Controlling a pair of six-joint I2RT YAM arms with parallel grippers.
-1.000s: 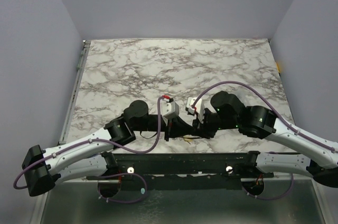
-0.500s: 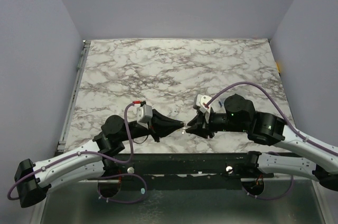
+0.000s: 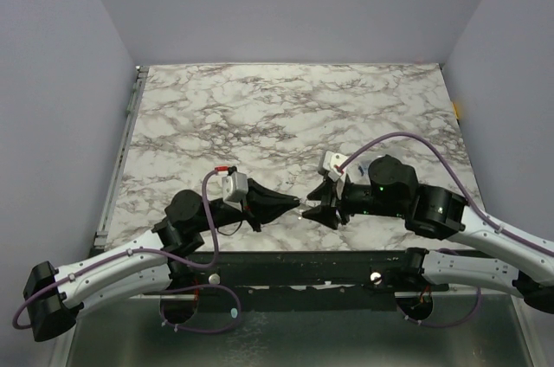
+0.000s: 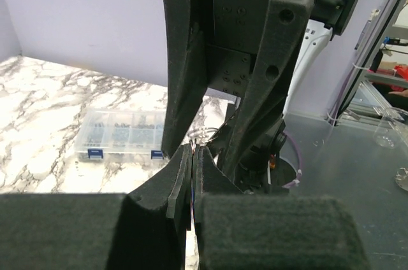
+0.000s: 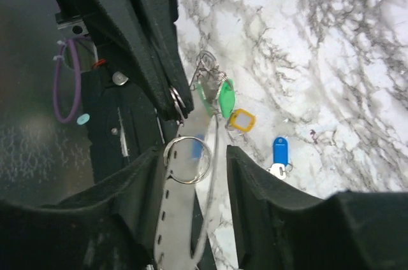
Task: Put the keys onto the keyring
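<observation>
In the right wrist view the keyring [image 5: 187, 160] sits face-on between the fingers of my right gripper [image 5: 194, 152]. That gripper is open and the ring rests against its left finger. My left gripper [image 5: 176, 107] comes in from above, shut on a thin metal ring edge at its tips. Beside those tips a green key [image 5: 225, 97] hangs from a wire loop, with a yellow key [image 5: 242, 119] just below it. The blue key [image 5: 279, 151] lies alone on the marble. From above, both grippers' tips [image 3: 303, 206] meet near the table's front edge.
A clear plastic compartment box [image 4: 121, 133] lies on the marble table [image 3: 286, 107] beyond the left gripper. The table's near edge, with its metal trim [image 5: 167, 219] and black frame, runs directly under both grippers. A purple cable [image 5: 64, 85] loops below.
The left arm has swung back and left, and its tips now point at the right gripper. In the last half second the right jaws have widened around the ring.
</observation>
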